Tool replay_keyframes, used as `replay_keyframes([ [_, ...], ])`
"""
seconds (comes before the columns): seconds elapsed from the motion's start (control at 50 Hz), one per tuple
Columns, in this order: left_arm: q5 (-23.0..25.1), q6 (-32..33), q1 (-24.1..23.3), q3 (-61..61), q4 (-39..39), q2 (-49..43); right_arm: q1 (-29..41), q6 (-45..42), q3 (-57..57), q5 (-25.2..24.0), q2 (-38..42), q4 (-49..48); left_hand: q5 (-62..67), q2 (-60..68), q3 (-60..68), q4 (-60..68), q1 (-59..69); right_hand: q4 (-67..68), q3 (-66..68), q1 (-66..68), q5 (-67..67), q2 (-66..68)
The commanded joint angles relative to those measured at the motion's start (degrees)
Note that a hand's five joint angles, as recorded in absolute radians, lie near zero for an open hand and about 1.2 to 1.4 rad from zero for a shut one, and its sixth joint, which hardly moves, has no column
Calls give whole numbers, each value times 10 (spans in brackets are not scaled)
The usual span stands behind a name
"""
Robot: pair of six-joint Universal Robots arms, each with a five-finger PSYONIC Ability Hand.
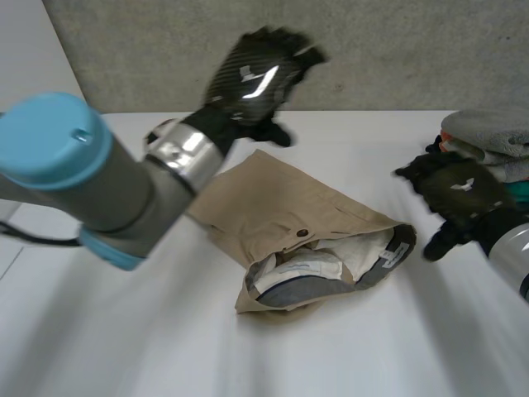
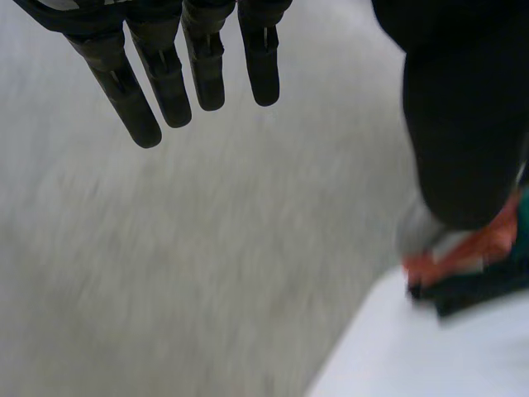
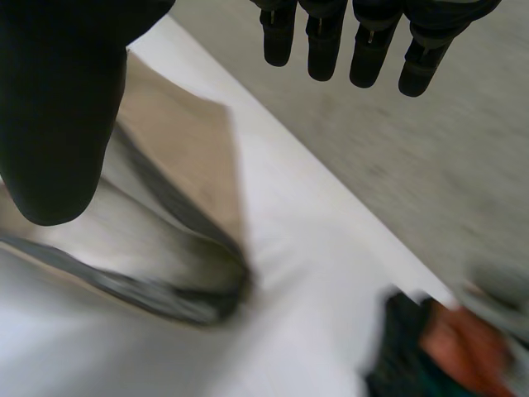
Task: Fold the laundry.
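Fingers (image 2: 140, 91) of the left hand (image 1: 254, 78) hang straight and a little apart, holding nothing. That hand is raised on its arm (image 1: 99, 182) over the far middle part of the white table (image 1: 124, 331), in front of the grey wall (image 1: 388, 50), above and clear of the cloth. On the right hand (image 1: 459, 192) the fingers (image 3: 324, 45) are also straight and side by side, with the thumb (image 3: 58, 107) well apart from them and nothing between. This hand hovers at the right of the table, between the tan shorts (image 1: 281, 203) and a pile of clothes (image 1: 492, 141) at the far right edge, touching neither. The shorts lie in the middle of the table, roughly flat, with the waistband gaping toward the near right and showing a pale lining and a grey inner band. The pile has a grey piece on top, with orange and teal cloth under it.
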Motion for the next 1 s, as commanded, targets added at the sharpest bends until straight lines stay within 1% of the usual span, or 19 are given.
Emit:
replay_keyframes([
  [0.02, -1, 43, 119, -47, -112, -12, 109, -6, 22, -49, -24, 6, 24, 13, 12, 17, 1, -20, -21, -30, -26, -22],
  [0.12, -1, 161, 173, -54, -163, -89, 213, -39, 19, -48, -11, -34, 35, 25, 23, 29, 13, -20, -21, -30, -26, -22],
  [0.2, 5, 224, 180, -60, -175, -111, 280, -76, 5, -44, 32, -71, 42, 32, 30, 35, 19, -20, -21, -30, -26, -22],
  [0.26, 6, 228, 167, -55, -173, -133, 326, -117, -23, -20, 105, -87, 42, 32, 30, 35, 19, -20, -21, -30, -26, -22],
  [0.3, 6, 227, 158, -51, -170, -141, 340, -128, -34, -1, 126, -87, 42, 32, 30, 35, 19, -20, -21, -30, -26, -22],
  [0.36, 6, 227, 139, -44, -163, -162, 369, -157, -55, 51, 163, -92, 44, 34, 32, 37, 21, -20, -21, -30, -26, -22],
  [0.44, 4, 227, 111, -30, -144, -184, 390, -191, -69, 96, 191, -114, 71, 60, 59, 64, 48, 120, 119, 110, 114, 118],
  [0.48, 2, 227, 105, -25, -122, -190, 390, -198, -67, 110, 194, -139, 134, 124, 122, 127, 111, 340, 339, 330, 334, 338],
  [0.52, 1, 227, 102, -24, -106, -197, 390, -195, -66, 115, 194, -152, 225, 215, 213, 218, 202, 472, 470, 461, 465, 470],
  [0.54, 1, 226, 101, -23, -98, -201, 389, -191, -63, 117, 194, -164, 289, 279, 277, 282, 266, 584, 583, 573, 578, 582],
  [0.56, 1, 223, 97, -22, -87, -207, 389, -190, -61, 118, 192, -171, 423, 412, 411, 416, 400, 630, 629, 620, 624, 628],
  [0.58, 1, 223, 92, -21, -82, -208, 388, -189, -60, 121, 188, -176, 494, 484, 482, 487, 471, 677, 676, 667, 671, 675],
  [0.62, -1, 225, 79, -20, -75, -208, 387, -181, -59, 133, 166, -182, 617, 606, 605, 610, 594, 680, 679, 670, 674, 678],
  [0.66, -9, 224, 75, -20, -75, -205, 382, -170, -60, 157, 112, -182, 617, 607, 605, 610, 594, 680, 679, 670, 674, 678],
  [0.72, -46, 222, 70, -27, -79, -170, 360, -158, -65, 184, 58, -180, 617, 607, 605, 610, 594, 680, 679, 670, 674, 678],
  [0.74, -72, 217, 74, -33, -82, -121, 342, -150, -69, 199, 32, -176, 617, 607, 605, 610, 594, 680, 679, 670, 674, 678],
  [0.8, -100, 203, 76, -50, -89, -53, 297, -148, -85, 221, -4, -139, 617, 607, 605, 610, 594, 680, 679, 670, 674, 678],
  [0.9, -105, 141, 76, -81, -119, 73, 227, -136, -128, 227, -12, -43, 617, 607, 605, 610, 594, 680, 679, 670, 674, 678],
  [1.0, -104, 124, 75, -93, -169, 132, 166, -103, -160, 221, 11, 15, 617, 607, 605, 610, 594, 680, 679, 670, 674, 678],
])
